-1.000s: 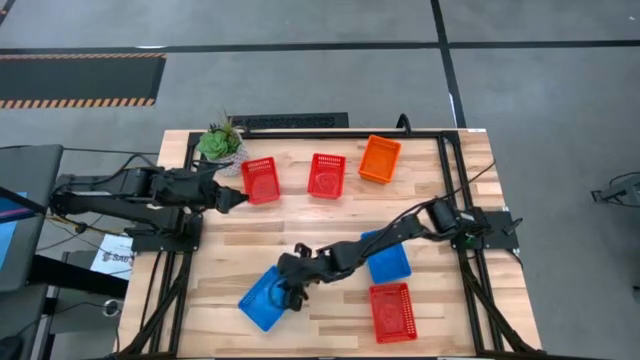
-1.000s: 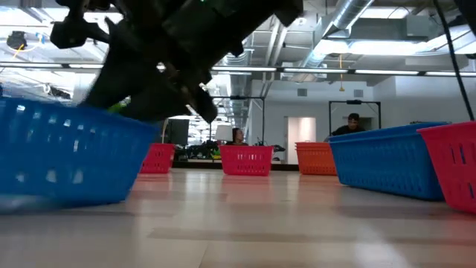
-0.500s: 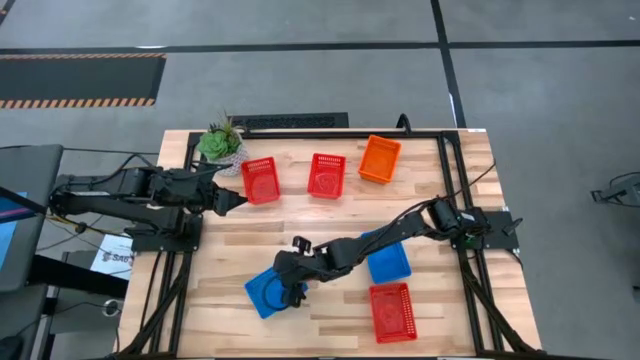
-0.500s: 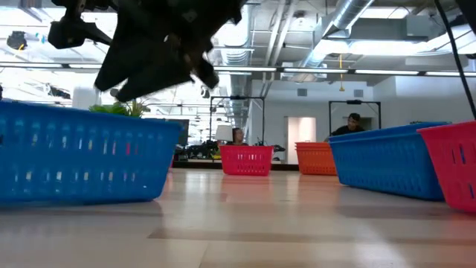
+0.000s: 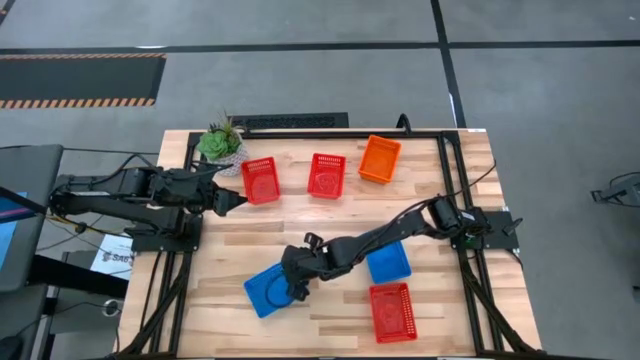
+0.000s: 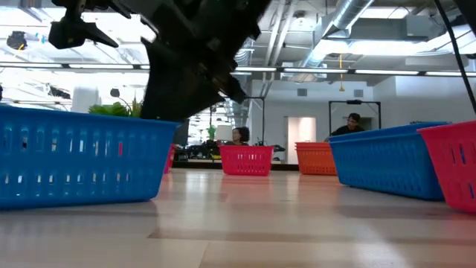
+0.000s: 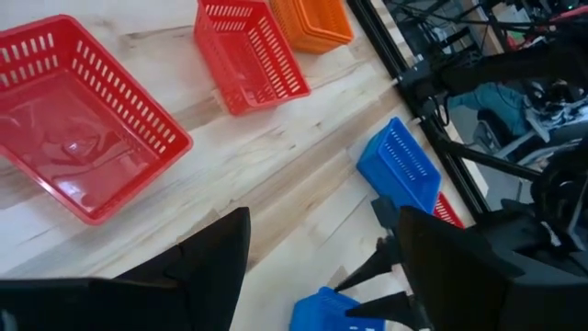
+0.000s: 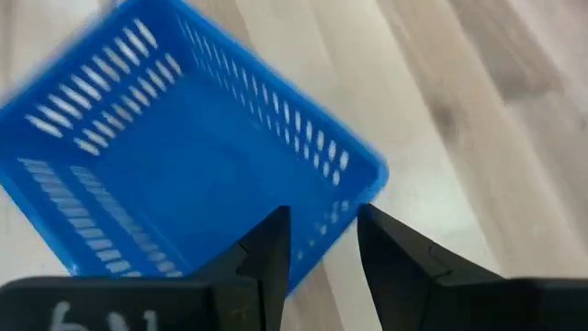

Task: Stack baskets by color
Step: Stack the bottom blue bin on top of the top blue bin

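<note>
Right pincer [image 5: 296,290]: fingers parted, over the tilted blue basket [image 5: 267,290] at desk [image 5: 250,240] front, gripping nothing.
Left pincer [image 5: 238,201]: parted, beside a red basket [image 5: 261,179].
Nearby: second blue basket [image 5: 389,263], plant [image 5: 220,142].

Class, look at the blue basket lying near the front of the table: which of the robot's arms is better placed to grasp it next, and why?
The right. The right gripper hangs over the near blue basket with its fingers astride one wall, not yet closed. The left gripper waits at the far side beside a red basket, well away from it.
</note>
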Robot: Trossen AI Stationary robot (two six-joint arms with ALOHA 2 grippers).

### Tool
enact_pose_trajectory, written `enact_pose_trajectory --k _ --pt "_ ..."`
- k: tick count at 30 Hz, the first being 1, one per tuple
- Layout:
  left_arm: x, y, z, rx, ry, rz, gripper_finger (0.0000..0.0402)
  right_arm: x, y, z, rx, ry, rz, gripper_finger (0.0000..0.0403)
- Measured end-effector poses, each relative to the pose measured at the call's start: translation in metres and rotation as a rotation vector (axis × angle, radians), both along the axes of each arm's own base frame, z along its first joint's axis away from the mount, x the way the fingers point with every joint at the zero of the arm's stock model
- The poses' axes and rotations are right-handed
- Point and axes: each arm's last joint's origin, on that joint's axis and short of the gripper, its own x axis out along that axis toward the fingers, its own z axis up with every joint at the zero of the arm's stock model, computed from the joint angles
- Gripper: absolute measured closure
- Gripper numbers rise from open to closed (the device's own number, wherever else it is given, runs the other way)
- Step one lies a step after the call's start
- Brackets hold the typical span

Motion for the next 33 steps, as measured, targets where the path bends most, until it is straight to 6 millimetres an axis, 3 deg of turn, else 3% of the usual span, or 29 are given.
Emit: enact_pose_trajectory --k 11,14,18,23,25,28,33 --pt "0.0 0.001 0.0 0.018 0.0 0.021 0.0139 -0.005 0.0 -0.013 0.031 0.047 0.015 0.0271" --pt "0.0 0.001 0.0 0.022 0.0 0.027 0.0139 -0.004 -0.004 -0.014 0.089 0.067 0.028 0.0302" --pt "0.0 0.001 0.0 0.026 -0.001 0.034 0.0139 -0.004 -0.008 -0.015 0.105 0.078 0.037 0.0382" --pt "0.0 0.001 0.0 0.027 -0.001 0.035 0.0139 -0.003 -0.023 -0.01 0.083 0.088 0.044 0.0392" --pt "0.0 0.001 0.0 0.026 -0.001 0.035 0.0139 -0.006 -0.033 0.005 0.056 0.078 0.069 0.0394" --pt "0.0 0.001 0.0 0.026 -0.001 0.035 0.0139 -0.017 -0.057 0.049 0.008 0.04 0.096 0.0397" --pt "0.0 0.001 0.0 0.025 -0.001 0.035 0.0139 -0.065 -0.094 0.124 -0.083 0.062 0.137 0.04"
